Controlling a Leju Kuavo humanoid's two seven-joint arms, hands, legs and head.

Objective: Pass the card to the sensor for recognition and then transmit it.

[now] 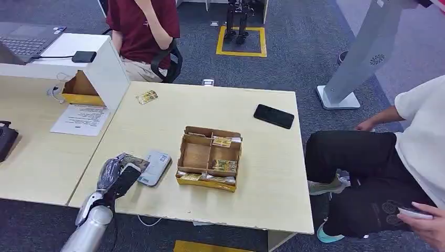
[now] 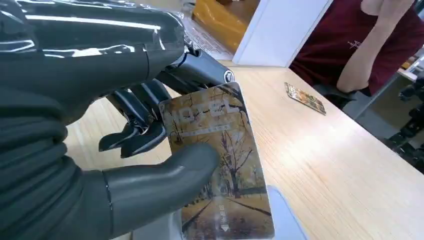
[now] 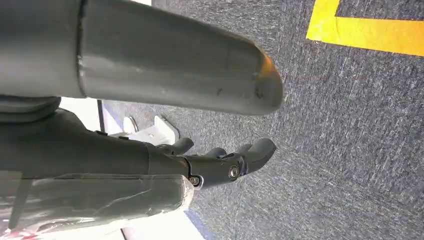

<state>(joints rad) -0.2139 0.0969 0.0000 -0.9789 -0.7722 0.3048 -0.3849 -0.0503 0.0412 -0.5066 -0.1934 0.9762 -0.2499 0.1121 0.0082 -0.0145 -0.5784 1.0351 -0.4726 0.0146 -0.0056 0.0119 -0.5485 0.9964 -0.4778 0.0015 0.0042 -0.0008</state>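
My left hand (image 1: pixel 116 177) rests at the table's near left corner and pinches a card (image 2: pixel 220 160) printed with an autumn tree scene between thumb and fingers. The card (image 1: pixel 135 160) sits just left of the grey-white sensor (image 1: pixel 155 167), whose edge (image 2: pixel 287 220) shows under the card in the left wrist view. My right hand (image 3: pixel 220 162) hangs over the carpet with fingers loosely apart, holding nothing.
A cardboard box (image 1: pixel 209 157) with compartments of cards stands right of the sensor. A loose card (image 1: pixel 147 97) and a black phone (image 1: pixel 273 116) lie farther back. One person sits behind the table (image 1: pixel 141 31), another at the right (image 1: pixel 399 157).
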